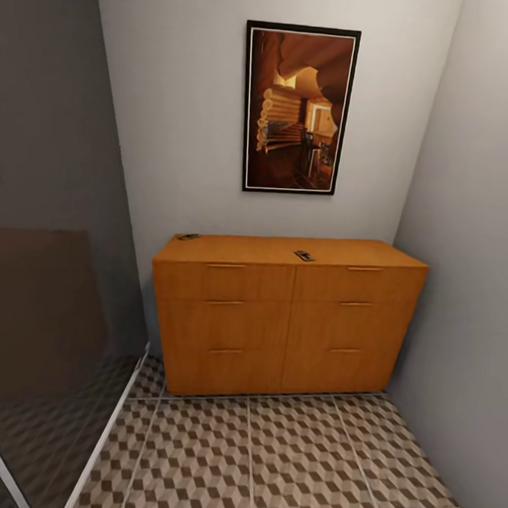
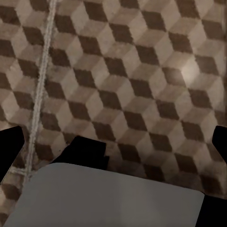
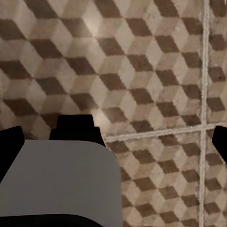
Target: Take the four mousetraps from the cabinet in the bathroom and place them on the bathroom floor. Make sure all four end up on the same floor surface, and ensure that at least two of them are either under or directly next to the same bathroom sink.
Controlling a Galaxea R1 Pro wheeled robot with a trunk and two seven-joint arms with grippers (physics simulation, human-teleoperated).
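Orange-brown wood is what I see first: the cabinet stands against the back wall, straight ahead of me in the head view. On its top lie two small dark things. One mousetrap sits near the middle of the top, close to the front edge. Another mousetrap sits at the far left corner of the top. They are well apart from each other. Both are so tiny that I cannot make out their parts. All the drawers look closed.

My left gripper hangs over the bathroom floor, and I see just black finger tips at the two side edges of the left wrist view. My right gripper is the same, over the floor tiles with a pale line crossing below it. The tips sit far apart at the edges, so both grippers look spread wide, with nothing between the fingers. The cabinet and the traps are not near either gripper.

A framed picture hangs on the wall above the cabinet. A glass panel stands on the left with a white strip along its bottom. A grey wall closes in the right side. The floor between me and the cabinet has cube-pattern tiles.

A grey block covers the low part of each wrist view.
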